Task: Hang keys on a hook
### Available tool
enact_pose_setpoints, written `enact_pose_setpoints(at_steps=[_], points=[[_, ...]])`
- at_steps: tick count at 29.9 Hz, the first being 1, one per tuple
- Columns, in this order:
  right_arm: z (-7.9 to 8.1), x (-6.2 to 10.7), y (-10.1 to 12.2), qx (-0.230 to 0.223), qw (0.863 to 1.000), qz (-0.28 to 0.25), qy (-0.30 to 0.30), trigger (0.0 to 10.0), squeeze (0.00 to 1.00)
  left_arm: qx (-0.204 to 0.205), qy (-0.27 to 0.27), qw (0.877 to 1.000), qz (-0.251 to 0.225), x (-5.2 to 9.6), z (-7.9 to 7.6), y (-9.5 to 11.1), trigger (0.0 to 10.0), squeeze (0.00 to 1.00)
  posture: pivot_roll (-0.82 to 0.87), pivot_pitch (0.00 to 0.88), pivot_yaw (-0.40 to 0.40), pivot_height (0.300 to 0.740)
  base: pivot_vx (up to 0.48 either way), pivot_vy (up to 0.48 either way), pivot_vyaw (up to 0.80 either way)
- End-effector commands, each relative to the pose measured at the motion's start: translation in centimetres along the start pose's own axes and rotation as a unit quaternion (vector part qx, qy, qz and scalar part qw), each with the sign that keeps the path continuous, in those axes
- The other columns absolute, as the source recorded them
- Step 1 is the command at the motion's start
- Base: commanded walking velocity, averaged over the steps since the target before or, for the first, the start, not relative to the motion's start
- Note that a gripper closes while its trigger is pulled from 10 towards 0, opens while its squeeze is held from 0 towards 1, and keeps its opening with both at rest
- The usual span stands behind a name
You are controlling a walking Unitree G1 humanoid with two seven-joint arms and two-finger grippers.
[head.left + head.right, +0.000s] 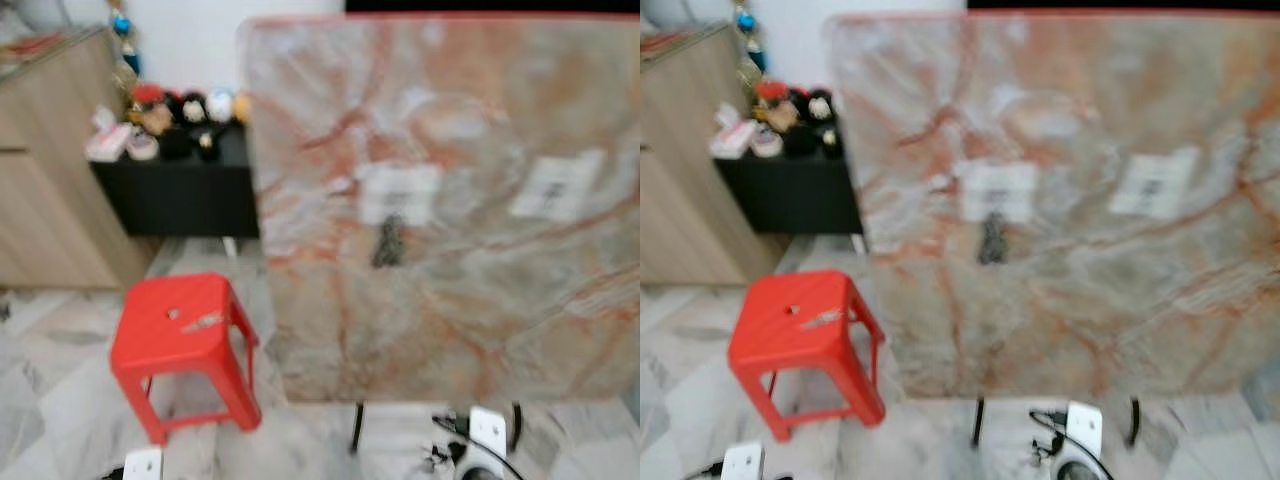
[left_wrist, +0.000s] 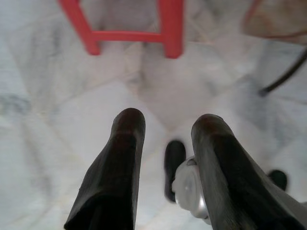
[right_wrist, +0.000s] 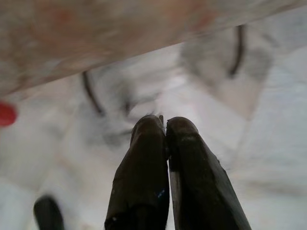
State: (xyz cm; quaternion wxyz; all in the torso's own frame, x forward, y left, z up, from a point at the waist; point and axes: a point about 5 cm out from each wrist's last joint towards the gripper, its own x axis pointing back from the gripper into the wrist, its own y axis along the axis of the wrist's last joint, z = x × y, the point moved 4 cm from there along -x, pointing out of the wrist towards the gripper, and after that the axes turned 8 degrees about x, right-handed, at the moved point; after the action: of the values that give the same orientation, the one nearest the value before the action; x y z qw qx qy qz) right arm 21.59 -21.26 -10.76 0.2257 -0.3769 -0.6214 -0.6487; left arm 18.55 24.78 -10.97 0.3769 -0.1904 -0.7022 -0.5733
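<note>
In the left eye view, which is blurred, a marbled surface with reddish veins takes up most of the picture. On it lies a small dark shape, just below a pale paper; a second paper lies well to the right. Left of the surface a red stool stands on the pale tiled floor. Behind it a black cabinet carries small trinkets, beside a wooden cupboard.

The right eye view gives the same scene, with the dark shape again under the nearer paper.

In the left wrist view the left gripper hangs over the floor with its fingers spread apart and nothing between them. The stool's red legs stand beyond.

In the right wrist view the right gripper points at the floor below the surface's edge, fingers pressed together and holding a small bunch of keys.
</note>
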Motion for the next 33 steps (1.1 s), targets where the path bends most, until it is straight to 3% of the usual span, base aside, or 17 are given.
enact_pose_setpoints(at_steps=[1, 4, 5, 6, 9, 11, 14, 20, 21, 33], points=[[0.5, -0.3, 2.5, -0.013, 0.999, -0.038, -0.002, 10.0, 0.0, -0.006, 0.012, 1.0, 0.009, 0.2, 1.0, -0.3, 10.0, 0.0, 0.02, 0.0, -0.012, 0.74, 0.0, -0.292, 0.0], [0.5, -0.4, 3.6, -0.019, 0.998, -0.056, -0.003, 10.0, 0.0, -0.006, 0.013, 1.0, 0.01, 0.2, 1.0, -0.4, 10.0, 0.0, 0.02, 0.0, -0.009, 0.74, 0.0, -0.289, 0.0], [0.7, -0.5, 6.7, -0.02, 0.994, -0.104, -0.001, 10.0, 0.0, -0.004, 0.014, 1.0, 0.011, 0.2, 1.0, -0.4, 10.0, 0.0, 0.02, 0.0, -0.008, 0.74, 0.0, 0.0, 0.0], [0.9, -0.4, 8.4, -0.019, 0.991, -0.132, 0.001, 10.0, 0.0, -0.003, 0.014, 1.0, 0.011, 0.2, 1.0, -0.4, 10.0, 0.0, 0.02, 0.0, -0.008, 0.74, 0.0, 0.0, 0.0], [1.6, 0.0, 11.8, -0.002, 0.982, -0.19, 0.009, 10.0, 0.0, -0.001, 0.015, 1.0, 0.012, 0.2, 1.0, -0.5, 10.0, 0.0, 0.02, 0.0, -0.008, 0.74, 0.0, 0.0, 0.0], [1.9, 0.2, 12.9, 0.012, 0.977, -0.21, 0.013, 10.0, 0.0, -0.001, 0.016, 1.0, 0.012, 0.2, 1.1, -0.5, 10.0, 0.0, 0.02, 0.0, -0.008, 0.74, 0.0, 0.0, 0.0], [2.2, 1.2, 16.2, 0.011, 0.959, -0.284, 0.017, 10.0, 0.0, 0.002, 0.019, 1.0, 0.013, 0.2, 1.2, -0.5, 10.0, 0.0, 0.02, 0.0, -0.009, 0.74, 0.0, 0.0, 0.0], [2.2, 2.5, 18.3, 0.017, 0.938, -0.345, 0.011, 10.0, 0.0, 0.003, 0.021, 1.0, 0.014, 0.3, 1.3, -0.5, 10.0, 0.0, 0.02, 0.0, -0.012, 0.74, 0.0, 0.0, 0.0], [2.1, 3.1, 18.7, 0.018, 0.93, -0.367, 0.004, 10.0, 0.0, 0.004, 0.021, 1.0, 0.015, 0.3, 1.4, -0.5, 10.0, 0.0, 0.02, 0.0, -0.012, 0.74, 0.0, 0.0, 0.0], [1.6, 7.8, 21.1, 0.018, 0.884, -0.463, -0.055, 10.0, 0.0, 0.004, 0.024, 1.0, 0.017, 0.4, 1.9, -0.5, 10.0, 0.0, 0.02, 0.0, -0.016, 0.74, 0.0, 0.0, 0.0]])
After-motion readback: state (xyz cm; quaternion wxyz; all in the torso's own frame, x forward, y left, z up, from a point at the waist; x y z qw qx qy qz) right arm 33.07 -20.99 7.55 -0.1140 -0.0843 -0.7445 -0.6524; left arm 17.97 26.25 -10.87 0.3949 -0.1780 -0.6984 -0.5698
